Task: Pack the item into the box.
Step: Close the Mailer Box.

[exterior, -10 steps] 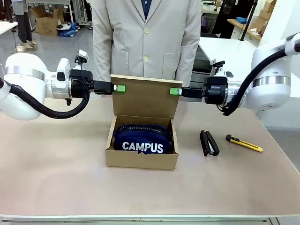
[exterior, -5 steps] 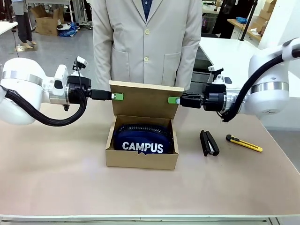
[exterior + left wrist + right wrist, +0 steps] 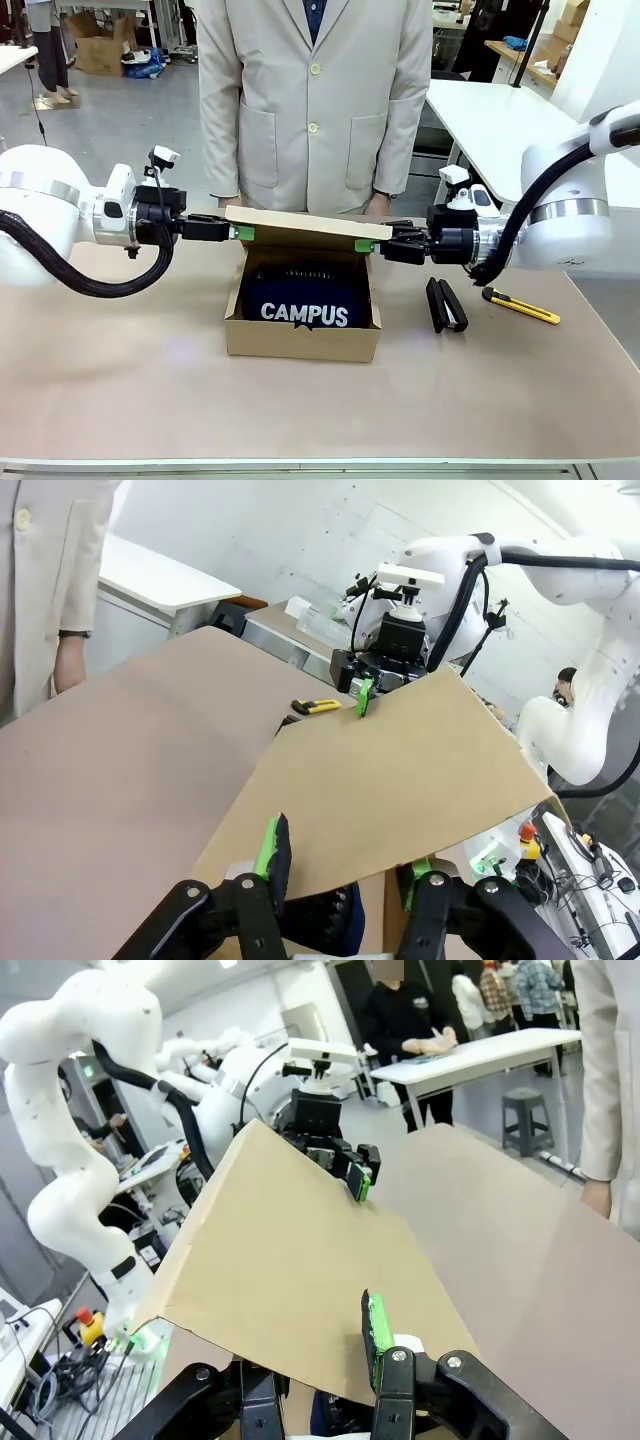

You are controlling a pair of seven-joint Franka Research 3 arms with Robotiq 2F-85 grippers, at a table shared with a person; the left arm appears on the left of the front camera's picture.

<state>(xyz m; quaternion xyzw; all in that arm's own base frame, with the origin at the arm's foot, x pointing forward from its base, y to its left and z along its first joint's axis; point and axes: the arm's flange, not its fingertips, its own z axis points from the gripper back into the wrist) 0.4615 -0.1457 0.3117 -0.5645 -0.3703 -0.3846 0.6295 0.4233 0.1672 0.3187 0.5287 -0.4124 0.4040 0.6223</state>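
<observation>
Box [image 3: 300, 340] in the front view sits mid-bench [image 3: 120, 370], and you can see the navy pouch [image 3: 305, 305] lying inside it, its white "CAMPUS" lettering facing the camera. The lid [image 3: 305, 225] is tilted nearly level above the opening. Your left end effector [image 3: 240, 232] is at the lid's left corner and your right end effector [image 3: 365, 245] at its right corner, both touching the cardboard. A black stapler [image 3: 446, 305] lies just right of the box, a yellow utility knife [image 3: 520, 306] farther right. A person [image 3: 315, 100] stands at the far side.

In the left wrist view, your left end effector [image 3: 345, 845] has its fingers part open, with the lid's near corner lying across them; you cannot tell whether it is pinched. A dark strip of the pouch shows under the lid.

In the right wrist view, your right end effector [image 3: 315, 1345] is part open at its corner. One green pad stands against the lid's edge and the cardboard covers the other finger.
</observation>
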